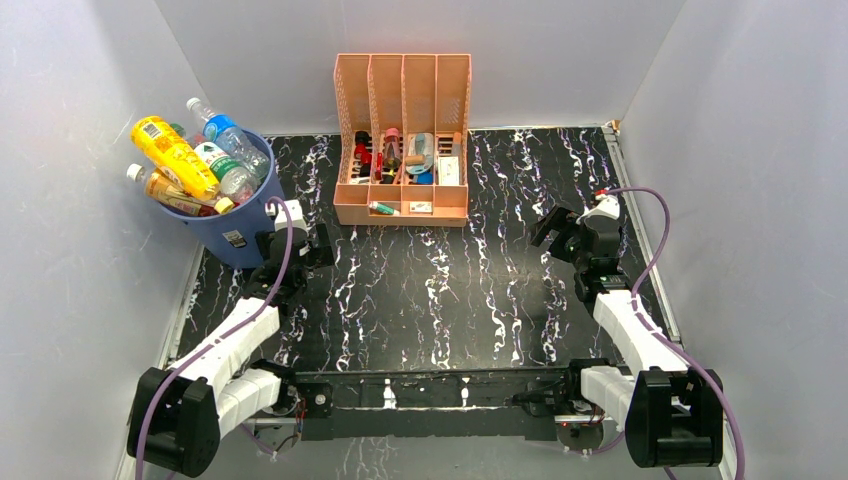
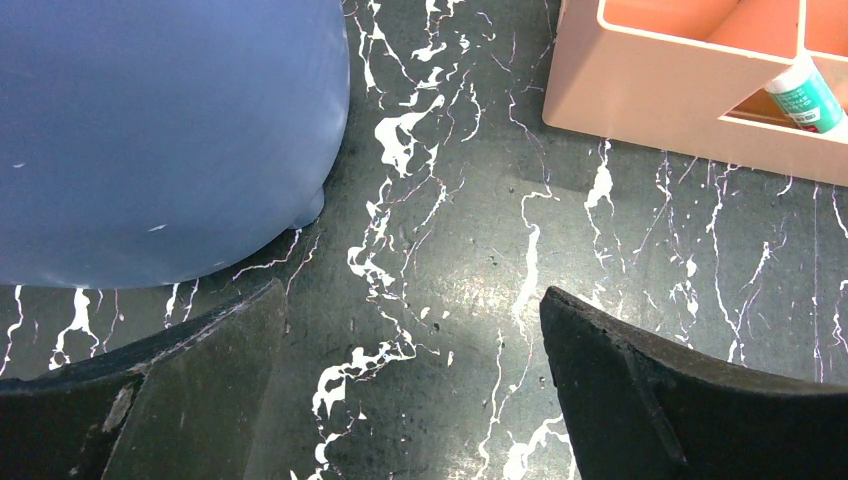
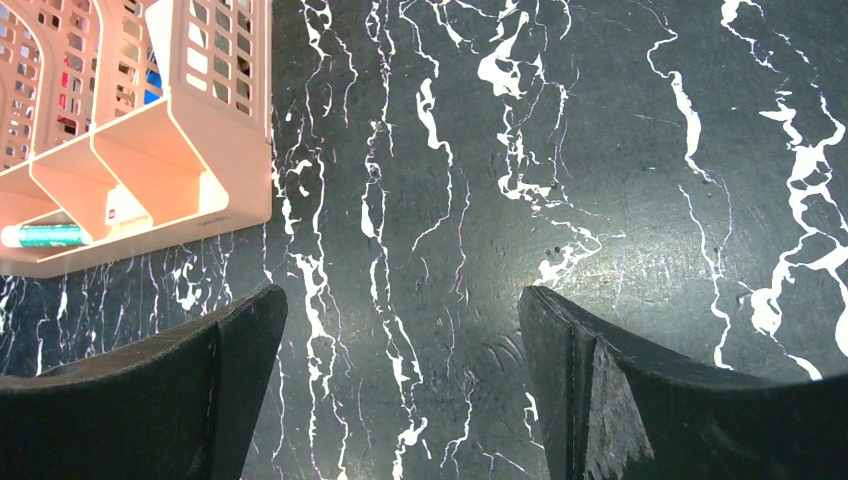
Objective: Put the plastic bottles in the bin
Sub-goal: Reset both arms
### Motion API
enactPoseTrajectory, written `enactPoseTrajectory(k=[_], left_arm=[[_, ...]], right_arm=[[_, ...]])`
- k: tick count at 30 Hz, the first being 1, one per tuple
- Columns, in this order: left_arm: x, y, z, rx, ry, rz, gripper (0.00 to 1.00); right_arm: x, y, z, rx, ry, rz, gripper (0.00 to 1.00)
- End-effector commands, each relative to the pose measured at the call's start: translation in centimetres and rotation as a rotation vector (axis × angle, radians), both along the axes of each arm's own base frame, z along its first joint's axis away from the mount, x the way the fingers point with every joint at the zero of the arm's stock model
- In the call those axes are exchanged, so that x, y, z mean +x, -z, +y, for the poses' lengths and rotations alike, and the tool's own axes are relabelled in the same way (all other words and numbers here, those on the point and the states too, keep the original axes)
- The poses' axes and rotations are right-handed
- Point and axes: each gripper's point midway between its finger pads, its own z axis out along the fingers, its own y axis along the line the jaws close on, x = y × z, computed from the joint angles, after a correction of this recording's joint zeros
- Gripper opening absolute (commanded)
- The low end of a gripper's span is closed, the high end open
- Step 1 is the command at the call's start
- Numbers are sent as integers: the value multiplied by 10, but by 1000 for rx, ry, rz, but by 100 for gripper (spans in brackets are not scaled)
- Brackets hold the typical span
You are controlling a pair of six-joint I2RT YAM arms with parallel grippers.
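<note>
The blue bin (image 1: 228, 225) stands at the back left, piled with several plastic bottles: a yellow one (image 1: 172, 154), clear ones with green and blue labels (image 1: 226, 168) and an orange one (image 1: 170, 194). My left gripper (image 1: 300, 240) is open and empty just right of the bin; the bin's blue wall (image 2: 160, 130) fills the upper left of the left wrist view, with my gripper (image 2: 412, 330) over bare mat. My right gripper (image 1: 555, 228) is open and empty at the right side; in the right wrist view it (image 3: 402, 330) is over bare mat.
A peach slotted desk organizer (image 1: 402, 190) with small items stands at the back centre; its corner shows in the left wrist view (image 2: 690, 100) and the right wrist view (image 3: 160, 150). White walls enclose the black marbled mat (image 1: 440, 300) on three sides.
</note>
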Motion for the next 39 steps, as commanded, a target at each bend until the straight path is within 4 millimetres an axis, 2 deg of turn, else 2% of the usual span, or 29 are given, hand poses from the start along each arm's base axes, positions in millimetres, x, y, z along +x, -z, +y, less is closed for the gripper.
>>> enactPoseTrajectory(k=[1,21,39], left_arm=[[4,-14,4,3,-17,-40,98],[5,-14,5,15,-24,-36,98],[5,-13,4,15,-14,-39,98]], right_arm=[[8,-23,1,-3,-7,-76,98],[13,-26,4,13,-17,-80,98],[11,-18,5,21,-16,-68,98]])
